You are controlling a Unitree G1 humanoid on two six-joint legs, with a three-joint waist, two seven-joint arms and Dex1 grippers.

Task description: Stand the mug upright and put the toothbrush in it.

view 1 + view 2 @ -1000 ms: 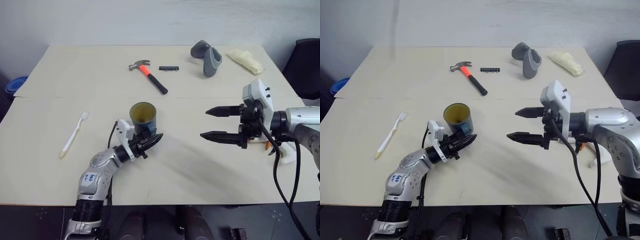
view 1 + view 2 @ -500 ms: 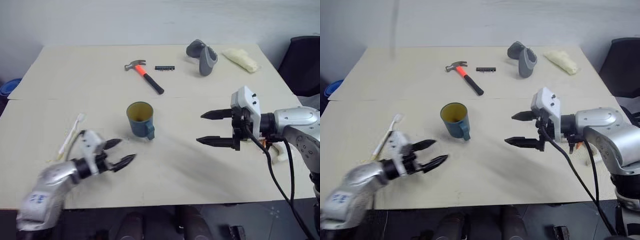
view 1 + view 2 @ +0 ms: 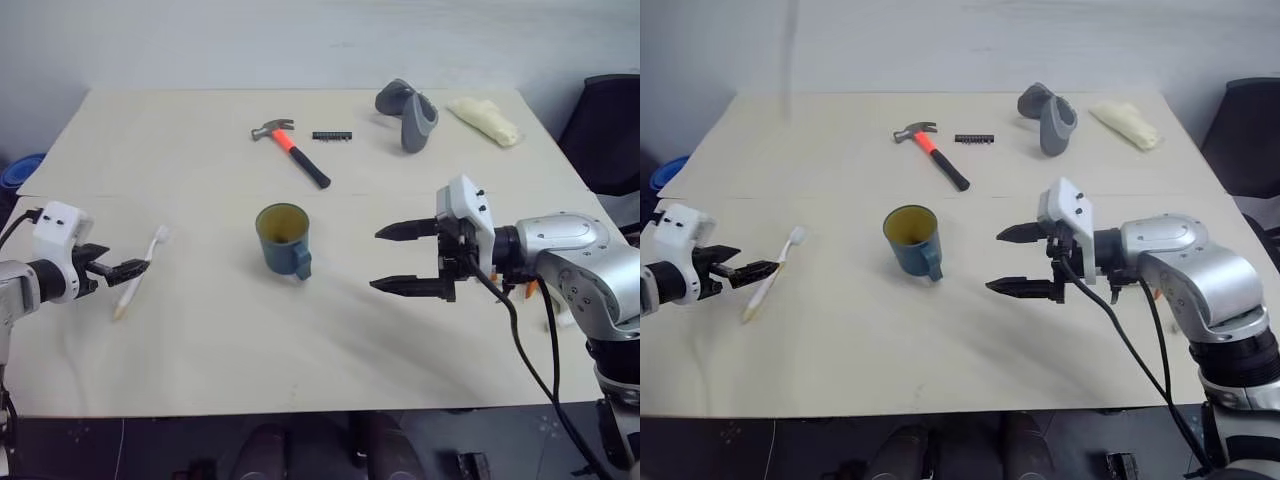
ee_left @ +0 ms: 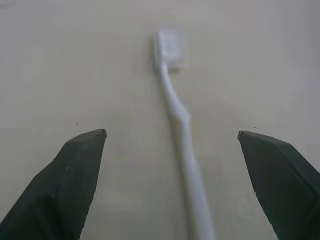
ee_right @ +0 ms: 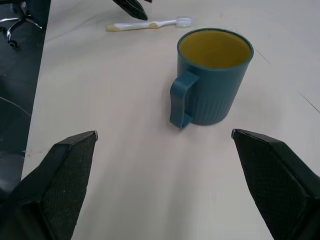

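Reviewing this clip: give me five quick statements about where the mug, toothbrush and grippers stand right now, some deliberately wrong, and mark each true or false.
1. The mug stands upright on the table. True.
2. The toothbrush is inside the mug. False: it lies flat on the table, apart from the mug, on the robot's left.
3. The left gripper is shut on the toothbrush. False: its fingers are open, with the toothbrush lying between them in the left wrist view.
4. The right gripper is open and holds nothing. True.
5. The hammer lies between the mug and the robot. False: it lies beyond the mug, toward the far edge.
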